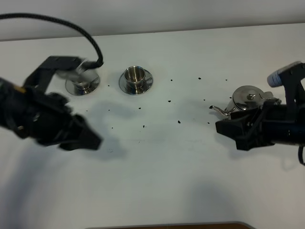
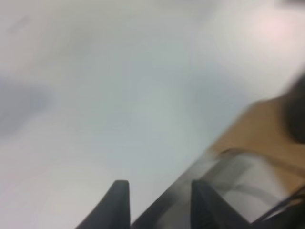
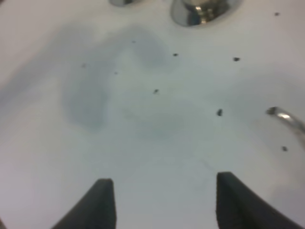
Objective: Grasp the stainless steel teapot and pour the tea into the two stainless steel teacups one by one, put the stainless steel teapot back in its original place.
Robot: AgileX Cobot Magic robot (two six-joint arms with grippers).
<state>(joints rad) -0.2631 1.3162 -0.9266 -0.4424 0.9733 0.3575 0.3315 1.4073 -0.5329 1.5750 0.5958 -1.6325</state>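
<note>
The stainless steel teapot (image 1: 248, 98) stands at the right of the white table, with its thin spout (image 1: 217, 109) pointing left. The spout tip also shows in the right wrist view (image 3: 286, 117). The disc under the teapot is hidden. Two steel teacups on saucers stand at the back left. One teacup (image 1: 135, 75) is in plain view and the other (image 1: 85, 76) is partly hidden by the left arm. My right gripper (image 1: 228, 133) is open and empty, just in front of the teapot, level with its spout. My left gripper (image 1: 90, 138) is open and empty, in front of the cups.
Small dark specks (image 1: 179, 121) lie scattered over the table between the cups and the teapot. The table's brown front edge (image 1: 167, 225) shows at the bottom. A black cable (image 1: 71, 26) arcs above the left arm. The saucer rims (image 3: 200, 13) show in the right wrist view.
</note>
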